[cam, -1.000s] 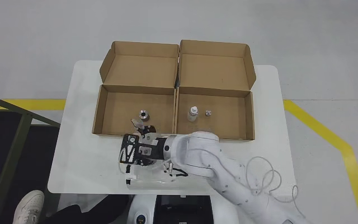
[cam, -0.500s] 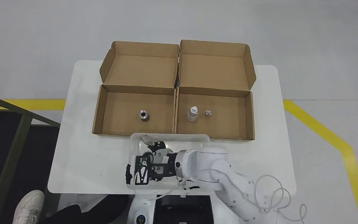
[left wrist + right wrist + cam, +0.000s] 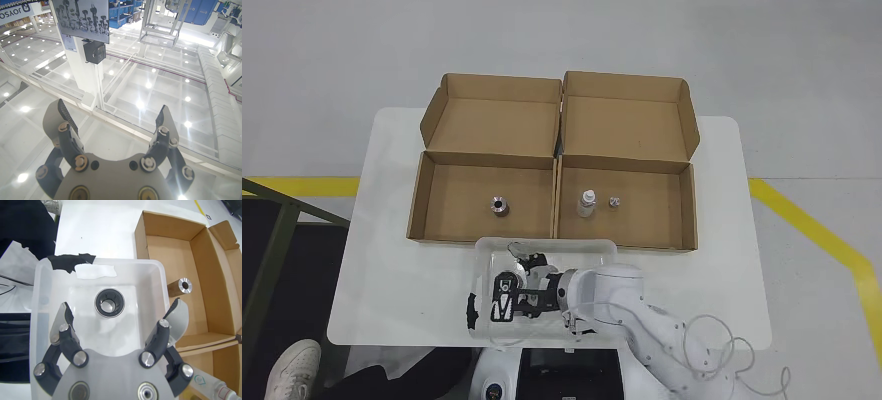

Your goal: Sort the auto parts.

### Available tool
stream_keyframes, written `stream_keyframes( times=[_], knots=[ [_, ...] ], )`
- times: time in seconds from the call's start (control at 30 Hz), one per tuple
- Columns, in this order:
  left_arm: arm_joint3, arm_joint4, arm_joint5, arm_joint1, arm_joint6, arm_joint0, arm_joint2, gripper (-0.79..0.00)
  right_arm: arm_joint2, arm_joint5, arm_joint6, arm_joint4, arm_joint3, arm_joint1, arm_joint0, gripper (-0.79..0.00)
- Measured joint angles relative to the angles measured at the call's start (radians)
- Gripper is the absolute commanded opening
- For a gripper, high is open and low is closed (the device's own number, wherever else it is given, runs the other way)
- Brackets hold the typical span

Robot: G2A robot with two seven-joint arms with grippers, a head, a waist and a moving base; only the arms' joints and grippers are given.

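Observation:
My right gripper [image 3: 121,306] hangs open over a translucent white bin [image 3: 132,261] at the table's front. A black ring-shaped part with a metal rim [image 3: 109,305] lies on the bin's floor, just under the gap between the fingers and touching neither. From above, the right gripper [image 3: 502,298] sits over the bin [image 3: 582,243]. A metal cylinder [image 3: 499,207] stands in the left cardboard box [image 3: 442,200]. A small bottle-like part [image 3: 586,203] and a small nut [image 3: 614,201] sit in the right box [image 3: 652,215]. My left gripper [image 3: 111,106] is open, holds nothing and points at the ceiling.
Both boxes have their lids folded back toward the far side. The metal cylinder [image 3: 179,289] stands just beyond the bin's wall in the right wrist view. Black tape [image 3: 70,261] and a white label [image 3: 95,271] mark the bin's rim. Bare white table lies on both sides.
My right arm has drawn back from the left box's front edge toward the table's near edge, uncovering the bin, and now hangs over it.

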Motion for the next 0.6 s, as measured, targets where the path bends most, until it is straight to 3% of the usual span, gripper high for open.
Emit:
stream_keyframes(
  times=[0.6],
  knots=[
    [0.000, 0.000, 0.000, 0.000, 0.000, 0.000, 0.000, 0.000, -0.061, 0.025, -0.013, 0.025, 0.146, -0.019, 0.067, -0.012]
  ],
)
